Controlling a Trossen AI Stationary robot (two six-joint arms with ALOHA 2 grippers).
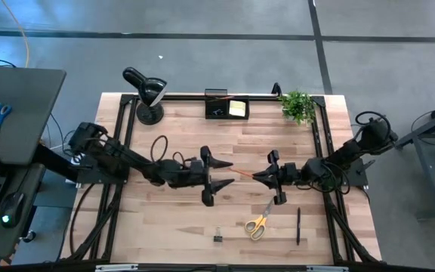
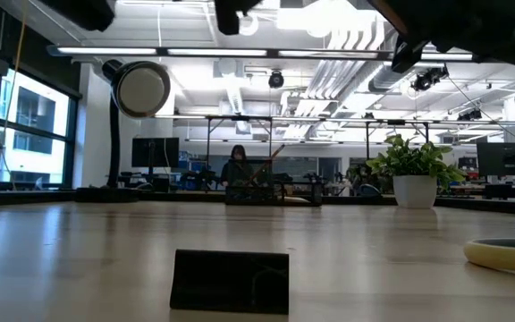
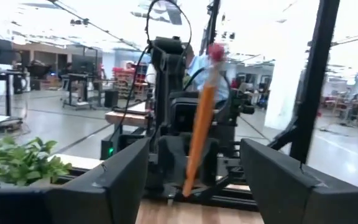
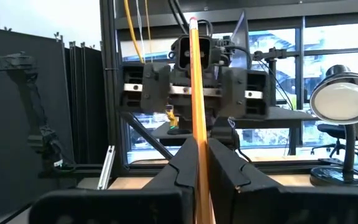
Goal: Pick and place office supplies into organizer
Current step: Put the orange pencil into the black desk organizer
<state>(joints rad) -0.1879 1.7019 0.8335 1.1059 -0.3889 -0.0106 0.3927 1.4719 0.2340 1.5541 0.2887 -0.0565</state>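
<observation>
Orange pencil (image 1: 244, 174) lies lengthwise between your grippers: right gripper (image 1: 263, 177) clamps its end, left gripper (image 1: 219, 174) gapes empty

Four cameras, one shared tabletop (image 1: 202, 136)
High looks straight down; low looks level across toward the plant (image 2: 414, 170); wrist views face each other closely, sharing the pencil (image 4: 197, 124).

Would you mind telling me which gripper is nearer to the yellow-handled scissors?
Right. The right gripper, shut on an orange pencil, is just above the yellow-handled scissors in the high view; the open left gripper is farther away.
</observation>
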